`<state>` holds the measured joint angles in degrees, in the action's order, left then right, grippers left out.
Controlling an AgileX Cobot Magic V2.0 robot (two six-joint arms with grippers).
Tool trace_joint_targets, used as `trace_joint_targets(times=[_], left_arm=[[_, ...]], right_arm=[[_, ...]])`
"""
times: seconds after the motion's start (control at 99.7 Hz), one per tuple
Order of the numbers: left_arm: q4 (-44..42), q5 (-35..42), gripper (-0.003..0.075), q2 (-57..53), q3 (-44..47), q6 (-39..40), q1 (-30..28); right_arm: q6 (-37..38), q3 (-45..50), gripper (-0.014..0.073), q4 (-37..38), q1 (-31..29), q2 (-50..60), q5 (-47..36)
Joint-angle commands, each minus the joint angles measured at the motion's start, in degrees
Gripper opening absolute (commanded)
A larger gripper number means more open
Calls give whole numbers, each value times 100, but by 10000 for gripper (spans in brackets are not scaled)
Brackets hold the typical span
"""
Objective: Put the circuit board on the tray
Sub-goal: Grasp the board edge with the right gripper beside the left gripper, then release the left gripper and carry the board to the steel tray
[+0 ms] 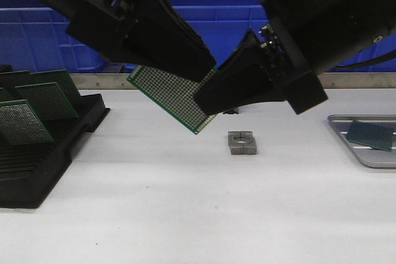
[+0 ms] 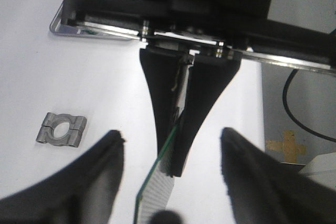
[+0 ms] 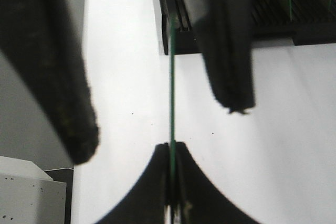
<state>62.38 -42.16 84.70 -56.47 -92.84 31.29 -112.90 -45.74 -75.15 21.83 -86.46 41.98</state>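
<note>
— Above the white table (image 1: 154, 214), where is the circuit board (image 1: 170, 94) found?
— It is pinched edge-on by the closed right gripper (image 1: 207, 100); the left gripper (image 1: 204, 69) is spread around it, the tray (image 1: 362, 153) seen rightward.

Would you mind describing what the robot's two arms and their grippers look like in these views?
Both arms are bulky matte-black housings. The left gripper and right gripper have broad, flat black fingers that flare at the base and taper to narrow tips. In the left wrist view, a black cross-block with a silver metal rail and small screws carries the fingers. A thin black cable loops beside it. No markings are visible.
</note>
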Motion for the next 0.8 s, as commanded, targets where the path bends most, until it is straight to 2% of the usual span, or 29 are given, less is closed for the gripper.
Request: trace_joint_targets(times=[0.0, 0.05, 0.271, 0.411, 0.561, 0.792], left_arm=[[306, 154, 587, -178, -164, 64, 30], [282, 282, 610, -191, -164, 64, 7], [282, 895, 608, -464, -164, 64, -273], [307, 897, 608, -477, -164, 74, -344], [338, 874, 607, -477, -164, 74, -344], [338, 874, 607, -477, -164, 74, -344]], right_arm=[[155, -156, -69, -302, -47, 217, 34], [370, -137, -69, -302, -146, 217, -94], [1427, -97, -69, -292, -1031, 217, -226], [1975, -87, -69, -292, -1794, 163, -443], [2904, -81, -69, -299, -2570, -136, -920], [3159, -81, -69, -364, -3214, -706, -1324]])
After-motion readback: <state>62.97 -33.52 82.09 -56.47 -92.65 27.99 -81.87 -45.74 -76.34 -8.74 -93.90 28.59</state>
